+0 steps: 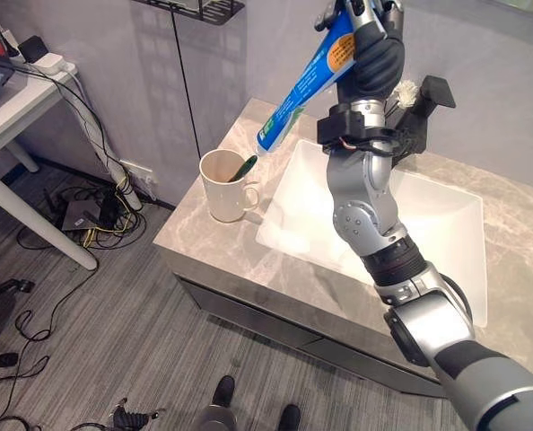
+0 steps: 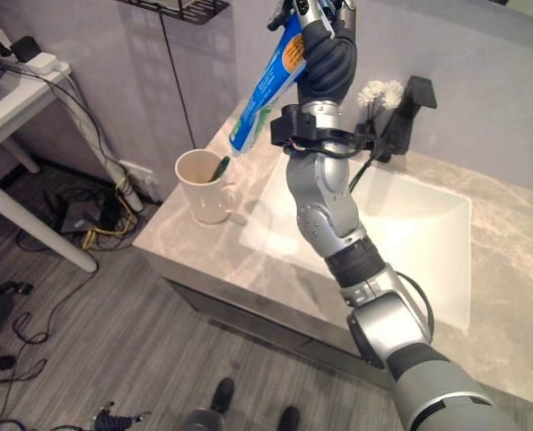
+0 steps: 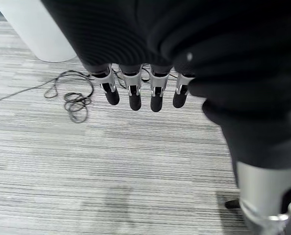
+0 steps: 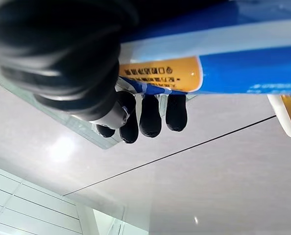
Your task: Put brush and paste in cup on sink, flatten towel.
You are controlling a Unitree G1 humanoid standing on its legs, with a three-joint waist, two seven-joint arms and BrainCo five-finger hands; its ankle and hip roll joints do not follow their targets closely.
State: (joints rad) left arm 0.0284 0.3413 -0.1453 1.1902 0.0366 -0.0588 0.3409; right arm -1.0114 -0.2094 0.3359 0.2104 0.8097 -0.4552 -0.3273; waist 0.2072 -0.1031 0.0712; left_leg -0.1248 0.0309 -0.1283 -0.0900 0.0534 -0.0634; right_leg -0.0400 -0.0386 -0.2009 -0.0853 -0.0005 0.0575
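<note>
The right hand point(image 1: 374, 40) is raised above the sink point(image 1: 428, 224), fingers curled around the toothpaste point(image 1: 307, 81), whose lower end slants toward the cup point(image 1: 223, 184) on the tabletop point(image 1: 190, 238). A toothbrush point(image 1: 245, 167) stands in the cup. The left hand point(image 3: 145, 93) hangs over the floor, fingers straight, holding nothing.

A blue-and-white toothpaste tube point(image 1: 307, 81), raised above the sink counter, carries pale lettering that runs the length of its blue body. None of it is clear enough to read from the head cameras. The right wrist view shows the tube's orange panel point(image 4: 160, 73) close up, with several rows of small dark characters across it. These are too fine to make out, and no word, number or sign can be read.
</note>
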